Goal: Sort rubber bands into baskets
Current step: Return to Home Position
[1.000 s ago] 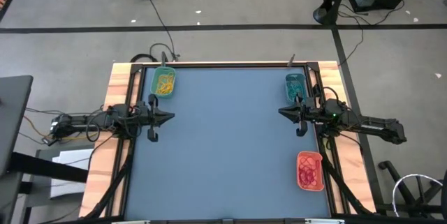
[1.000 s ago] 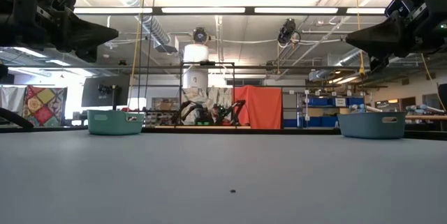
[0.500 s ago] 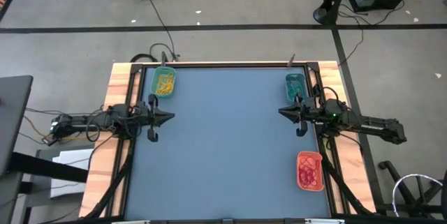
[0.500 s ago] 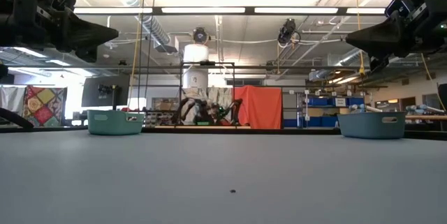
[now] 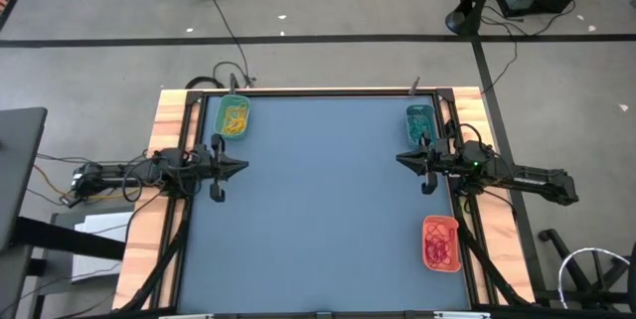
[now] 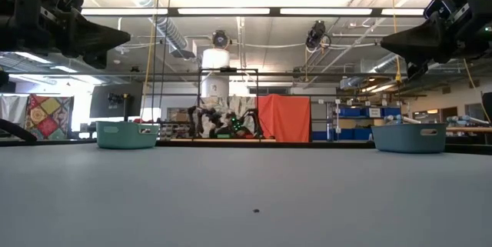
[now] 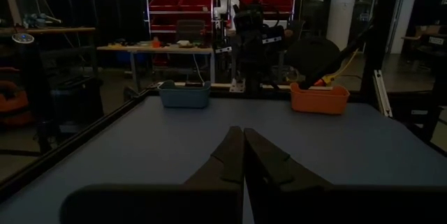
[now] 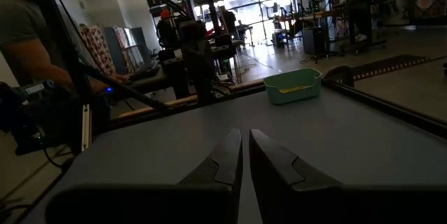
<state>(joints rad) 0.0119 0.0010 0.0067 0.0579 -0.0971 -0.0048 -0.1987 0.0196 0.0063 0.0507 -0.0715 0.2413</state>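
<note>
Now left pincer closed, empty; right pincer closed, empty

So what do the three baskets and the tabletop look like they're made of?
Green basket, teal basket and orange basket: likely moulded plastic, judging by uniform colour, rounded corners and thin smooth walls. Tabletop: a matte blue-grey sheet, seamless, without sharp reflections; possibly a mat or laminate, I cannot tell which.

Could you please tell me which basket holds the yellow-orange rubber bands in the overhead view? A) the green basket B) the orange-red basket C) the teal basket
A: the high view shows the yellow-orange rubber bands lying inside the green basket.
</note>
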